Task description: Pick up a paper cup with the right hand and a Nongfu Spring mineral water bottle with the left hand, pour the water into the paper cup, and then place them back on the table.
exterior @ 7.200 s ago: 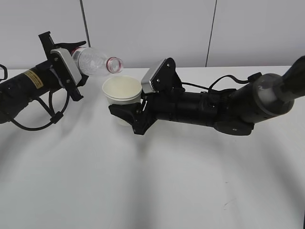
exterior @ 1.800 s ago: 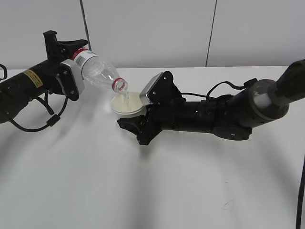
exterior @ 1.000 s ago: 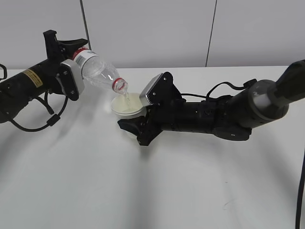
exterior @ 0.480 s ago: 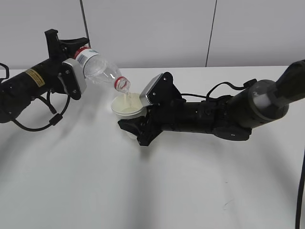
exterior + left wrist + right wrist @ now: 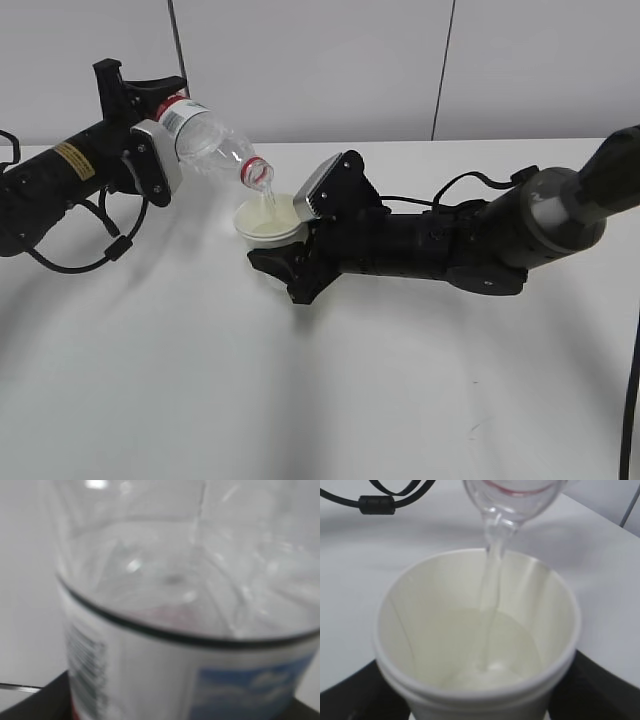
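Note:
My left gripper [image 5: 150,130] is shut on the Nongfu Spring mineral water bottle [image 5: 212,145], tilted mouth-down to the right; its label fills the lower part of the left wrist view [image 5: 165,675]. A thin stream of water runs from its red-ringed mouth into the paper cup [image 5: 265,222]. My right gripper [image 5: 283,262] is shut on the cup and holds it just above the table [image 5: 300,400]. In the right wrist view the paper cup [image 5: 410,625] holds water in its lower part, with the bottle mouth [image 5: 515,495] right above it.
A grey panelled wall [image 5: 320,60] stands behind the table's far edge. Loose black cables [image 5: 90,250] hang under the left arm. A small dark scratch mark [image 5: 480,424] lies at the front right.
The bottle has been tipped from nearly level to mouth-down and water now pours. The cup was lowered a little. In the last second the bottle shifted slightly up and right.

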Available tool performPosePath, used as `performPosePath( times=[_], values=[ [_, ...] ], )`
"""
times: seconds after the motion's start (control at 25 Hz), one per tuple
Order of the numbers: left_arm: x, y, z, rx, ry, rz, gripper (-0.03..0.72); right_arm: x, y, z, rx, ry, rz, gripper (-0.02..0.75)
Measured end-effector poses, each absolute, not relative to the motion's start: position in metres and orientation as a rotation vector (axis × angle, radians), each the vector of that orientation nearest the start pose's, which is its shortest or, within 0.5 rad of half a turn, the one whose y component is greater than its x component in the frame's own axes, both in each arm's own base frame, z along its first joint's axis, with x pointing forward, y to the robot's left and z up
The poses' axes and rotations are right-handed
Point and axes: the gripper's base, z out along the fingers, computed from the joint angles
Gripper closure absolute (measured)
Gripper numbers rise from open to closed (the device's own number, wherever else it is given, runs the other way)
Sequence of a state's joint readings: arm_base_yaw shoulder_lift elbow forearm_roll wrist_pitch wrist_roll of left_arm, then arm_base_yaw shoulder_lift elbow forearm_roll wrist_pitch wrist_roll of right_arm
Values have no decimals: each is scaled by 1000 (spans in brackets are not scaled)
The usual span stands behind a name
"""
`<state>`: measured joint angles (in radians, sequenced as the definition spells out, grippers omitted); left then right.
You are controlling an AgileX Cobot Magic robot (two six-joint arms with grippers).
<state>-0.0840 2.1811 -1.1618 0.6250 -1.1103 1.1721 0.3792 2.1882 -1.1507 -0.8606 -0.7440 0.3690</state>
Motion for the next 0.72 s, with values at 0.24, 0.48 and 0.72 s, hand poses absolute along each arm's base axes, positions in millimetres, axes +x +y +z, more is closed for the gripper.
performPosePath(
  times=[0.24,0.48,0.72],
  values=[
    [432,-84,151,1323,767,655,277,384,202,110,-948,1684,573,225],
    [433,-84,151,1179,938,428,277,387,201,113,-902,1676,562,225],
    [435,-81,153,903,1168,117,277,392,198,116,-804,1678,549,225]
  ],
)
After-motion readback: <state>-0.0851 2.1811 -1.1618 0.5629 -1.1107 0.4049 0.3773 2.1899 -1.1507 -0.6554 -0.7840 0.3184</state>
